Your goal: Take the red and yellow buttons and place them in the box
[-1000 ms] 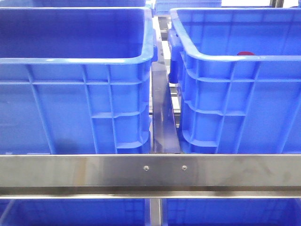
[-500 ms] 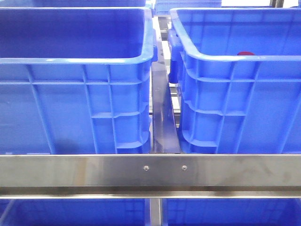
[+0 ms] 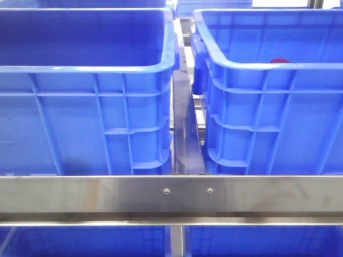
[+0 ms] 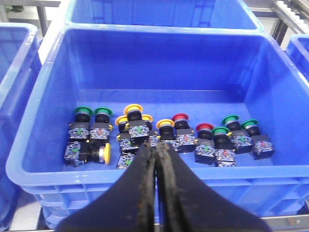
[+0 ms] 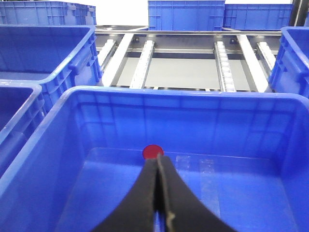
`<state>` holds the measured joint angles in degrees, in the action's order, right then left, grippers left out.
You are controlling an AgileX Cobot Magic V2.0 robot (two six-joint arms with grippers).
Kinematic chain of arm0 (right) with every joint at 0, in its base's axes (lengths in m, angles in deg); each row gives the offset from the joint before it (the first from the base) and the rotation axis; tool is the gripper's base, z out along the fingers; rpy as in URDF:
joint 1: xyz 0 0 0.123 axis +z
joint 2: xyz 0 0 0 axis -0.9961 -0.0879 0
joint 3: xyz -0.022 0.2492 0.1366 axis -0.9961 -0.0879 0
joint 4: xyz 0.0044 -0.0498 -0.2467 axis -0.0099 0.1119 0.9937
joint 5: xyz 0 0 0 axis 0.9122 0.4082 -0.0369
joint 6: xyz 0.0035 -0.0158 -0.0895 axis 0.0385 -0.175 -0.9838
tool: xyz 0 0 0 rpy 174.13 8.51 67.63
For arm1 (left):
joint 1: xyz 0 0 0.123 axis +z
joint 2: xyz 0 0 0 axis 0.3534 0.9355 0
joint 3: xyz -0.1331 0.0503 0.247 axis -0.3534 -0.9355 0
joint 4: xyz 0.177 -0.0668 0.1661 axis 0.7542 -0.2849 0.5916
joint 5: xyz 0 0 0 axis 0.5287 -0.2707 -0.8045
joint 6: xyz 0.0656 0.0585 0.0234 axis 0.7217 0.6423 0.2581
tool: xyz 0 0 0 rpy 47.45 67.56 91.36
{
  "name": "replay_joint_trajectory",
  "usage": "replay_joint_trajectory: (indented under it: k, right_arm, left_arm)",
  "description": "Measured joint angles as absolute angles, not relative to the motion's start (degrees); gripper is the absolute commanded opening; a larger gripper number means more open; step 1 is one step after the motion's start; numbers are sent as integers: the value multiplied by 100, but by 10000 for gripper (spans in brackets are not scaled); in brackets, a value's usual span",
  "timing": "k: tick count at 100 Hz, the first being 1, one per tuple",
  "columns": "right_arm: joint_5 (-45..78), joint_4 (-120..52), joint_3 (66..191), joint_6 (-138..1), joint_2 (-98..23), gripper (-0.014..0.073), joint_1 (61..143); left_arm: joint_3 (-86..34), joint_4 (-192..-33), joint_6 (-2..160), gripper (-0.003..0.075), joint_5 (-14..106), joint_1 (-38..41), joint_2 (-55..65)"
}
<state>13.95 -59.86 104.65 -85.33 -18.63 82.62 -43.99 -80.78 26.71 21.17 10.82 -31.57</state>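
Observation:
In the left wrist view a blue crate (image 4: 63, 173) holds several push buttons on black switch blocks. Yellow-capped ones (image 4: 133, 110) lie left of middle, red-capped ones (image 4: 179, 117) right of middle. My left gripper (image 4: 158, 147) is shut and empty, above the crate's near wall. In the right wrist view the box (image 5: 193, 92) holds one red round piece (image 5: 152, 152) by its far wall. My right gripper (image 5: 158, 159) is shut and empty, its tips just short of that piece. The front view shows the red piece only as a sliver (image 3: 279, 61) in the right crate (image 3: 257, 67); neither gripper shows there.
Green-capped buttons (image 4: 83, 110) lie at both ends of the row. The left crate (image 3: 80, 68) and right crate stand side by side with a metal rail (image 3: 185, 128) between them and a steel bar (image 3: 171, 193) in front. More blue crates and roller tracks (image 5: 222, 63) stand around.

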Motion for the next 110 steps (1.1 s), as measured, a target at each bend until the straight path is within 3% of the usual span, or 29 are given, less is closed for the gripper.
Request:
replay_joint_trajectory:
  k: [33,40,49,64,71,110]
  right_arm:
    - [1395,-5986,10465,-8533,-1863,-68,8262]
    - [1395,-5986,10465,-8533,-1863,-68,8262]
    - [1395,-5986,10465,-8533,-1863,-68,8262]
    - [1395,-5986,10465,-8533,-1863,-68,8262]
    - [1395,-5986,10465,-8533,-1863,-68,8262]
    - [1395,-5986,10465,-8533,-1863,-68,8262]
  left_arm:
    - [-4403,-8101,2661,-16,2384,1082,-3157]
    - [-4403,-8101,2661,15,2436,1082,-3146]
    - [-4403,-8101,2661,137,2448,1082,-3094]
    - [-4403,-8101,2661,449,2468,1082,-2926]
    - [-4403,-8101,2661,524,2482,1082,-2795]
    - [-3643,-8104,2734,534,2731,1082,-809]
